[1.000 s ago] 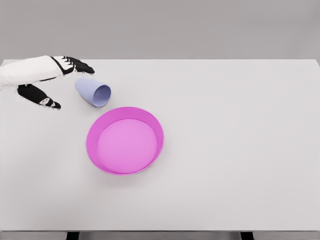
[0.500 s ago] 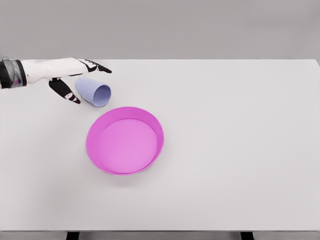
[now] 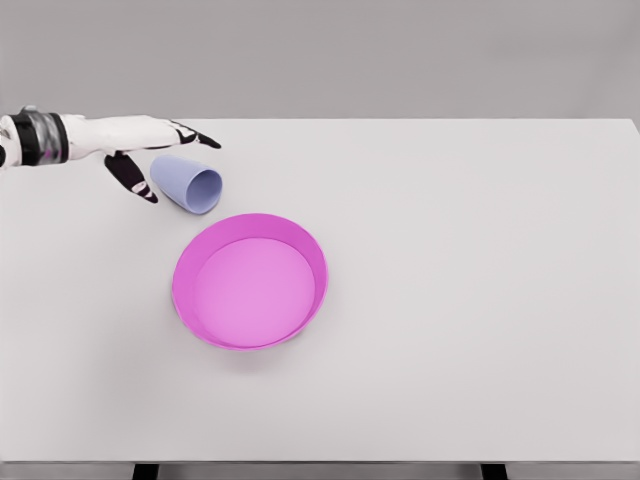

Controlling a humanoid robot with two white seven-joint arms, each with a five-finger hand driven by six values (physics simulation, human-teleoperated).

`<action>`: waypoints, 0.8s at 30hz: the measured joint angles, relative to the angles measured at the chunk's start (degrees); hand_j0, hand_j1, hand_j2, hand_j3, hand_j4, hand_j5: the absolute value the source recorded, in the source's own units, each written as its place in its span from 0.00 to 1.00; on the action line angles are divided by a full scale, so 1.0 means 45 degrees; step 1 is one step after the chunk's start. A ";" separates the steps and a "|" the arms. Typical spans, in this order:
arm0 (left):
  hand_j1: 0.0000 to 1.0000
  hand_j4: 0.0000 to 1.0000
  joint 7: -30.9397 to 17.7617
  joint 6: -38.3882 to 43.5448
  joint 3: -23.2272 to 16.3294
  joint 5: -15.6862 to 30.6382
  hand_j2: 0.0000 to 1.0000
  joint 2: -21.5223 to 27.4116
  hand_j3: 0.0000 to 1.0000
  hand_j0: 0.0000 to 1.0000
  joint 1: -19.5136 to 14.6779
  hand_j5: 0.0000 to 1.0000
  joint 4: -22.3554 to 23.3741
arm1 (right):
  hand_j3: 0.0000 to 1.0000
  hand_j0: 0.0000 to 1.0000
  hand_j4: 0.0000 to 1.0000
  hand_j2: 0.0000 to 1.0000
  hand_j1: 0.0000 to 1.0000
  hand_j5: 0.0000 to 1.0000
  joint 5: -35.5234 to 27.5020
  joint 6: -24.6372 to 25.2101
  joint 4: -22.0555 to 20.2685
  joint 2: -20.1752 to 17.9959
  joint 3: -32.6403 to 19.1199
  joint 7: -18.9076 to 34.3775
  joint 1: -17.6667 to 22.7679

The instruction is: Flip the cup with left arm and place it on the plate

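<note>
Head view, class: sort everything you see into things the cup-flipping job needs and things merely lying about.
Needed for the job:
cup, lying on its side
plate
left hand, open beside the cup

Just there:
table, which only bears the rest; nothing else lies on it

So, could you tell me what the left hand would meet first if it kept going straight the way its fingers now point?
Probably nothing: the left hand points right, along the far side of the lying cup, and bare table lies ahead. Depth is unclear, so its thumb might brush the cup.
</note>
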 measured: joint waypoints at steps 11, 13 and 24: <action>1.00 1.00 -0.0002 0.0003 -0.0004 -0.0111 1.00 -0.0219 1.00 1.00 -0.0019 1.00 0.0167 | 1.00 1.00 1.00 1.00 1.00 1.00 0.0000 0.0000 -0.0003 0.0000 0.0000 0.0000 0.0000; 1.00 1.00 -0.0002 0.0004 -0.0001 -0.0178 1.00 -0.0259 1.00 1.00 -0.0058 1.00 0.0470 | 1.00 1.00 1.00 1.00 1.00 1.00 0.0000 0.0000 -0.0004 0.0000 0.0000 0.0000 0.0000; 1.00 1.00 -0.0002 0.0002 0.0023 -0.1117 1.00 -0.1199 1.00 1.00 -0.0254 1.00 0.1942 | 1.00 1.00 1.00 1.00 1.00 1.00 0.0000 0.0000 -0.0003 0.0000 0.0000 0.0000 0.0000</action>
